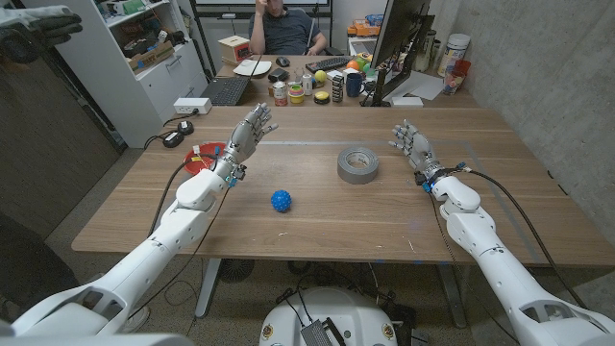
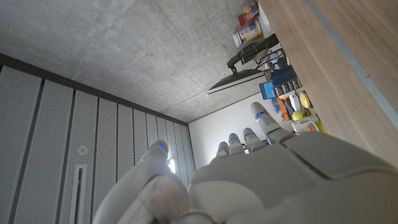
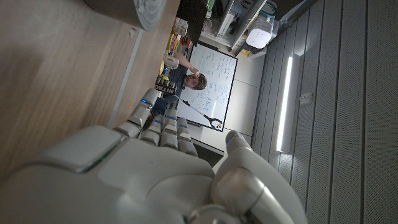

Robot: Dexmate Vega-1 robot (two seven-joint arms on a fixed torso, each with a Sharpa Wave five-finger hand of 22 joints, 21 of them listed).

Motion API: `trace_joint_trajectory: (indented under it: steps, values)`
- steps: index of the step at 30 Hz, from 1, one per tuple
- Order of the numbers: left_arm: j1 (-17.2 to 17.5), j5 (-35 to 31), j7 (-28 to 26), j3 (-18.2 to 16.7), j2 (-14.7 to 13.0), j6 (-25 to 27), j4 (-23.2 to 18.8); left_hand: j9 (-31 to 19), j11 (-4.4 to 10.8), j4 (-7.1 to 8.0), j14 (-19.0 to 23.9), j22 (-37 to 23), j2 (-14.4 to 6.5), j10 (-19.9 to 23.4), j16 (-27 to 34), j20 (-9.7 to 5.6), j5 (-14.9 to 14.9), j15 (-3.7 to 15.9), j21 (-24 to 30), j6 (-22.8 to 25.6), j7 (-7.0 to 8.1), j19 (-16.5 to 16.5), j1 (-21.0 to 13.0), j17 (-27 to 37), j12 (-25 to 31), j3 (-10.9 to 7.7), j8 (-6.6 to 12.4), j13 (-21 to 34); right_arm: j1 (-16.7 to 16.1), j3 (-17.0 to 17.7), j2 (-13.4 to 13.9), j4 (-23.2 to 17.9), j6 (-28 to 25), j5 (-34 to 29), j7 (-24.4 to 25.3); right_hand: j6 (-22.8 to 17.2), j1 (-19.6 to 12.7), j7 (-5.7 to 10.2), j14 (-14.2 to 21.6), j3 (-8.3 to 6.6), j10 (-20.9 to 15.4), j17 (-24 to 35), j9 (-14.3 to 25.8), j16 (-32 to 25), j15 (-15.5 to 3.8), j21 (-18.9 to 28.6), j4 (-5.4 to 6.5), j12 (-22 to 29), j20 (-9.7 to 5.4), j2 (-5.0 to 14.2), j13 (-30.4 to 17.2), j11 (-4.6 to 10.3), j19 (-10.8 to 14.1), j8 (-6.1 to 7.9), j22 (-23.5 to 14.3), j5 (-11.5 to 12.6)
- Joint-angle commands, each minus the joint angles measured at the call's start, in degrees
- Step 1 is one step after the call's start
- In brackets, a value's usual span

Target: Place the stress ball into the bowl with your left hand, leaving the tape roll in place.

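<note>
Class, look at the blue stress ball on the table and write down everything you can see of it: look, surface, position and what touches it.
The stress ball is small, round and bright blue, with a bumpy, knobbly surface that looks like soft rubber. It sits alone on the bare wooden table, towards the near edge. Nothing but the table touches it. The left hand is raised farther back, apart from it, and the grey tape roll lies off to its right, also apart.

Left hand (image 2: 267, 180) seen from palm side, white shell in lower right of frame, fingers (image 2: 261, 118) reaching upward, apart, holding nothing. Wooden table (image 2: 348, 56) ran along upper right corner. Dark monitor (image 2: 239, 78) and colourful small items (image 2: 292, 102) stood beyond fingertips. Grey concrete surface (image 2: 124, 50) at upper left, ribbed panels (image 2: 56, 149) at lower left.
</note>
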State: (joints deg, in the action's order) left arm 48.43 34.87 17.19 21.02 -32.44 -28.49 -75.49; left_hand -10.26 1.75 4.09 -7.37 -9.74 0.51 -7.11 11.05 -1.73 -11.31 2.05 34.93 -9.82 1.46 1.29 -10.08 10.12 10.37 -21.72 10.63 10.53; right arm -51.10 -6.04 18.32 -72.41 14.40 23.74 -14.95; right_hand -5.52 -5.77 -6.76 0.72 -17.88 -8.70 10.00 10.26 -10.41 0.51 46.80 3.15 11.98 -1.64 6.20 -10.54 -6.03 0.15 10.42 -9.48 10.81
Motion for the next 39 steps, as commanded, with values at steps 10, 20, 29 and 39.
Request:
trace_joint_trajectory:
  steps: [10,20,29,39]
  values:
    - [1.4,-5.5,8.3,-0.4,-4.1,-11.4,-2.1,-0.2,0.68,-2.25,-1.4,-0.2,1.7,-0.8,-0.3,-0.67,-0.5,-0.12,-1.3,-1.9,0.92,0.8,-3.0,0.0,0.1,0.09,0.20,0.1,2.2,0.1,-0.9,4.8,3.6,-0.1,-3.9,-0.2,-0.7,-0.38,0.4,0.02,-0.5,0.2,0.1,-0.3,-0.15,-0.4,-0.18,0.3,-2.77,0.21,-0.2,0.00,0.6,0.37,-0.2,0.4]
    - [2.7,-11.3,9.8,-1.5,-5.7,-20.0,-4.0,-0.3,1.97,-4.38,-1.0,-0.3,2.8,-0.3,-0.1,-1.65,-0.7,0.71,-1.8,-1.3,1.44,0.1,-6.1,0.0,0.4,-0.04,0.64,0.1,4.0,-0.3,-1.6,8.4,5.0,0.1,-5.7,-0.3,-0.6,-0.31,0.4,0.14,-0.5,0.3,0.1,-0.4,-0.10,-0.6,-0.14,0.3,-2.76,0.23,-0.2,0.01,0.7,0.38,-0.2,0.4]
    - [3.8,-21.1,7.8,-4.2,-5.8,-27.1,-5.1,-0.3,3.80,-5.43,-0.8,-0.4,3.3,-0.4,0.1,-0.09,-0.8,0.40,-2.8,-1.3,3.53,1.0,-7.7,0.1,0.3,0.08,0.70,0.2,4.0,0.0,-1.7,9.1,5.9,0.4,-6.1,-0.3,-0.6,-0.29,0.4,0.21,-0.6,0.3,0.1,-0.4,-0.16,-0.8,-0.17,0.3,-2.78,0.21,-0.2,-0.02,0.8,0.38,-0.2,0.4]
    - [4.2,-33.5,3.5,-9.3,-4.1,-31.1,-5.5,-0.4,3.32,-5.56,-1.5,-0.5,3.6,-2.6,-0.1,2.06,-0.8,-1.02,-4.0,-2.6,5.84,2.6,-8.0,0.4,-0.2,0.55,0.28,0.2,3.6,0.4,-2.0,9.6,6.8,0.7,-6.4,-0.3,-0.4,-0.30,0.5,0.37,-0.6,0.3,0.1,-0.4,-0.12,-0.9,-0.09,0.3,-2.80,0.14,-0.2,-0.08,0.9,0.39,-0.2,0.3]
